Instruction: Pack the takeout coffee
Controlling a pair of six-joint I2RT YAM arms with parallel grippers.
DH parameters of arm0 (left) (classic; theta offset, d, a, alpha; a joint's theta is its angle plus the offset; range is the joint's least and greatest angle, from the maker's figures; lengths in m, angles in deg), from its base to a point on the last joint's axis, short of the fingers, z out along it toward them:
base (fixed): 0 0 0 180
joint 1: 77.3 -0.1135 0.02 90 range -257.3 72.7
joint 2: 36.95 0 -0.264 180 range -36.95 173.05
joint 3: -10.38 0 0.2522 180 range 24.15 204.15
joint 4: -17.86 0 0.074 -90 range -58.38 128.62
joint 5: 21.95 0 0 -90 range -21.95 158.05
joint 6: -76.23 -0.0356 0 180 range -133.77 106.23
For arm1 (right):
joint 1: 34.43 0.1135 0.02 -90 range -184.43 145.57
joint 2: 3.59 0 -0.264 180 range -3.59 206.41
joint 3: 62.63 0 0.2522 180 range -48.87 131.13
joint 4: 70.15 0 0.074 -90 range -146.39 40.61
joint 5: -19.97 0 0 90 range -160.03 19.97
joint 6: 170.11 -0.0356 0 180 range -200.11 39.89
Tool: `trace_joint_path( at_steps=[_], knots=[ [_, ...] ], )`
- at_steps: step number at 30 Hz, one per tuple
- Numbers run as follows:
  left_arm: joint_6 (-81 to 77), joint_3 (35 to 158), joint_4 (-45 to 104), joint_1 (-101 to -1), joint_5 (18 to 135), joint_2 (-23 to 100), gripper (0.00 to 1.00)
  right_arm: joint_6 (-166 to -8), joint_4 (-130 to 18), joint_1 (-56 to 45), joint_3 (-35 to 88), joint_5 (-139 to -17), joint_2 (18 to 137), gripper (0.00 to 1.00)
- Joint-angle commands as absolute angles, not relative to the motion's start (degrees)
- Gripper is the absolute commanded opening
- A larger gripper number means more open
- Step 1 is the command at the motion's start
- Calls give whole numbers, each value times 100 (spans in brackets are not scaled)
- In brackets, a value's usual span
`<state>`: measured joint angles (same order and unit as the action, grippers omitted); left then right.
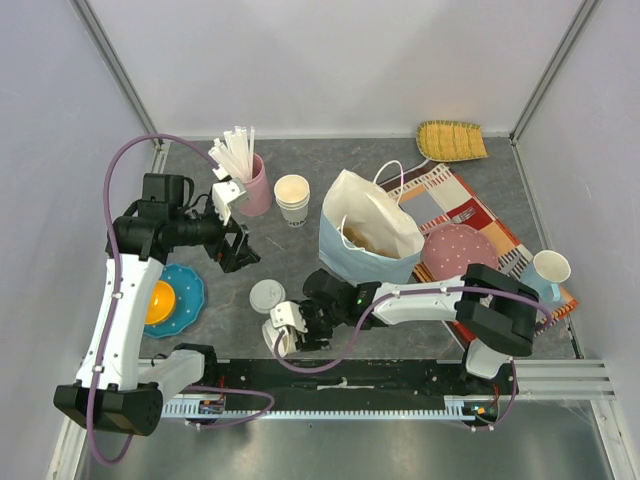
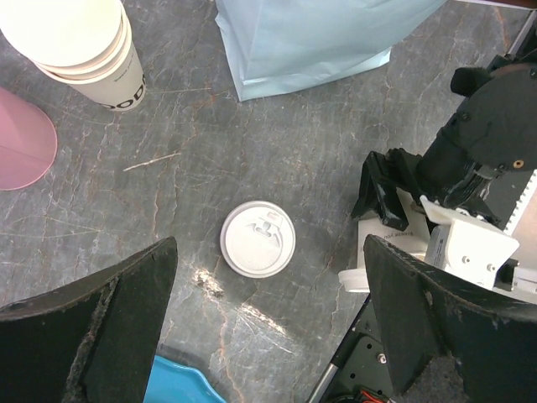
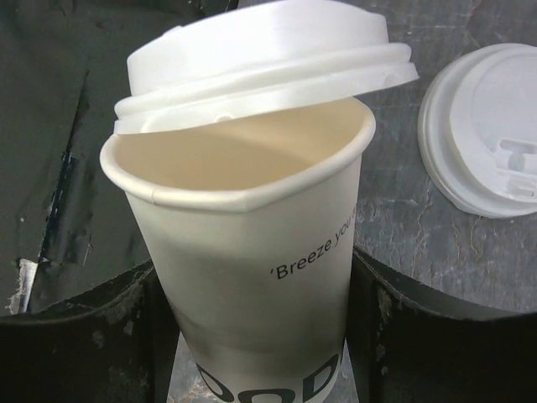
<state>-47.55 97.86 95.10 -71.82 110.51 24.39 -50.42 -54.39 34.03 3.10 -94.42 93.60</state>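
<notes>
The right pincer point(image 3: 260, 336) is closed on the takeout coffee point(image 3: 252, 243). Its two black fingers point(image 3: 84, 336) press the paper wall of the cup from both sides, and the rim is bent a little out of round. The white plastic lid point(image 3: 260, 59) of this cup sits crooked: it is lifted on the side facing the wrist camera, so the beige inside of the cup shows under it. Just beside this pincer a loose flat lid point(image 3: 495, 134) lies on the gray table point(image 3: 403, 227), apart from the cup.

The left pincer point(image 2: 268, 277) is wide open and holds nothing. In its own view the loose flat lid shows in the gap between its fingers, lying on the table and touched by neither. Beyond this pincer stand a stack of lidless paper cups point(image 2: 80, 42) and a light blue paper bag point(image 2: 310, 42). The right pincer with its cup is off to one side of the left pincer, near the table's front edge.
</notes>
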Motion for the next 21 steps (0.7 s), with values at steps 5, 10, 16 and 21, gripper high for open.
trace_joint_path(
  at_steps=[5,10,16,21],
  knots=[
    [-4822,9982,9393,-7202,11129,2510,98,-6137,-7534,3386,-474,-9298,8712,70],
    [-4814,10201,9490,-7202,11164,2580,97,-6482,-8091,3377,-773,-9034,8387,69],
    [-4269,11078,9631,-7203,11471,2747,96,-6745,-8276,3377,-818,-8770,7947,69],
    [-3926,11493,9596,-7202,11744,2747,96,-7026,-8627,3377,-923,-8604,7614,68]
  ],
)
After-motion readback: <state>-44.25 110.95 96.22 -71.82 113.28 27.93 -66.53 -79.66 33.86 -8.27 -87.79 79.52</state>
